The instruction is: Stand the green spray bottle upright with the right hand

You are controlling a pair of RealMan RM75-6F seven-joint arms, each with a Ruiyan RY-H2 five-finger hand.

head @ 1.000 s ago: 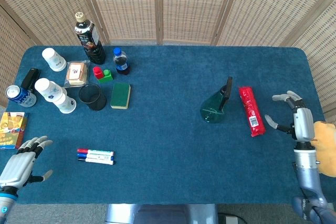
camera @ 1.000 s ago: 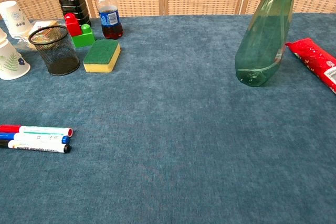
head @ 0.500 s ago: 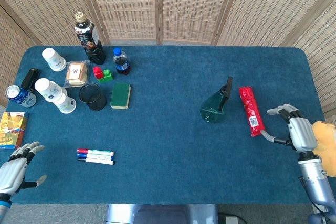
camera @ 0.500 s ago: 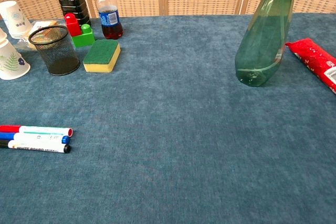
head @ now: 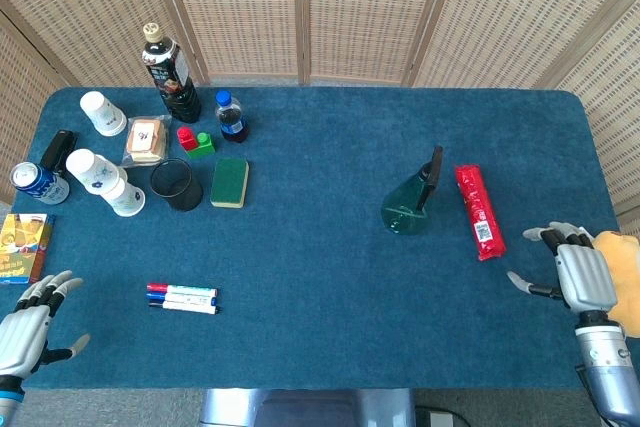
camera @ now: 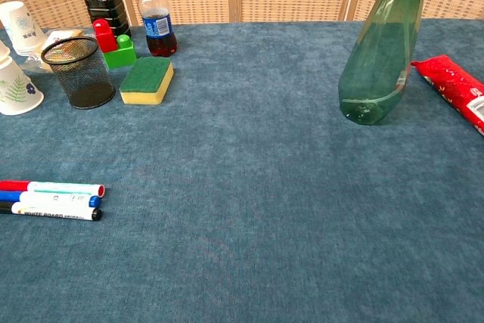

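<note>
Open blue counter (head: 320, 297) spans the middle; clutter crowds the far-left corner. Right hand (head: 580, 275) near the right edge, released, fingers spread, holding nothing. Left hand (head: 25, 332) at the near-left edge, likewise released. Green spray bottle (head: 412, 197) right of centre: translucent, black nozzle, just beside a red packet (head: 479, 210), well apart from the right hand. Counts: three markers (camera: 51, 200), one sponge (camera: 147, 80), one mesh cup (camera: 78, 71).

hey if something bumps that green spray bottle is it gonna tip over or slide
The spray bottle stands upright, tall and tapering, so a high nudge would probably tip it. It looks see-through and empty, so likely light. The carpeted table should resist sliding.
</note>
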